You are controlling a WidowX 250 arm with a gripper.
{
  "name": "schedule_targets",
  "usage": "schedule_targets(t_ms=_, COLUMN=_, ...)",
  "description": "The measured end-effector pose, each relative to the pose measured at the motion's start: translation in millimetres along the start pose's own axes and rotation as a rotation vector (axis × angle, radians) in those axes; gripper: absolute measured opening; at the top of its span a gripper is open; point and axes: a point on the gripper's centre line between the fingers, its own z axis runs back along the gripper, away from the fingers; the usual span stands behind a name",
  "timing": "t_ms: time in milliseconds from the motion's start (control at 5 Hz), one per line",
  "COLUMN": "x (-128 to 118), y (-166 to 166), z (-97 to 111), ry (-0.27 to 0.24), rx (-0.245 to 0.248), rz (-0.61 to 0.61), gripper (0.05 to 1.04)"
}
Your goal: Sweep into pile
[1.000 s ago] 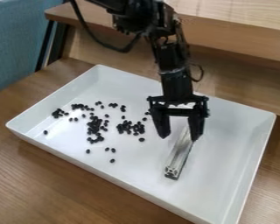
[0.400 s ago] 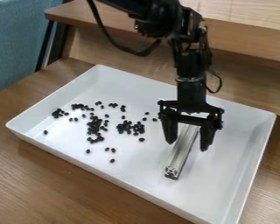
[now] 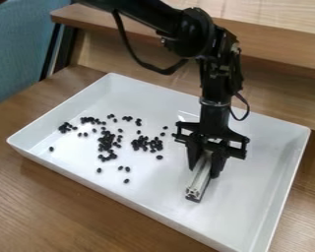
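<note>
Blue fabric seat [image 3: 22,44] beside a wooden table [image 3: 75,206].

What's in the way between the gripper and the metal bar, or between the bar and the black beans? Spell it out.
Nothing visible in either place. The gripper already has its fingers on both sides of the metal bar, and only bare floor of the white tray lies between the bar and the scattered black beans.

Located on the floor of the white tray [image 3: 249,211], left of center in view: small, black, oval beans [image 3: 107,141], loose, in uneven clusters with single pieces apart. Located to the right, apart from these: 1 straight, silver metal bar [image 3: 198,184], lying lengthwise on the tray, clamped between the fingers of the gripper [image 3: 204,173].
</note>
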Motion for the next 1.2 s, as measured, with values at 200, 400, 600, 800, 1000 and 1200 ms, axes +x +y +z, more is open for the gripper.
schedule_targets(t_ms=200, x=-0.6, y=1.7, z=-3.6, ry=-0.009, rx=0.006, rz=0.012, gripper=0.399)
schedule_targets(t_ms=400, x=-2.8, y=2.4, z=-3.5, ry=-0.021, rx=0.001, rz=0.012, gripper=0.399)
schedule_targets(t_ms=600, x=-5.3, y=11.6, z=-4.3, ry=-0.023, rx=0.022, rz=-0.002, gripper=0.399)
schedule_targets(t_ms=800, x=-5.6, y=27.2, z=-3.3, ry=-0.033, rx=0.048, rz=-0.015, gripper=0.399)
schedule_targets(t_ms=1000, x=-3.6, y=43.8, z=-2.4, ry=-0.038, rx=0.071, rz=-0.046, gripper=0.399)
schedule_targets(t_ms=1200, x=-1.7, y=66.4, z=-2.6, ry=-0.034, rx=0.113, rz=-0.043, gripper=0.398)
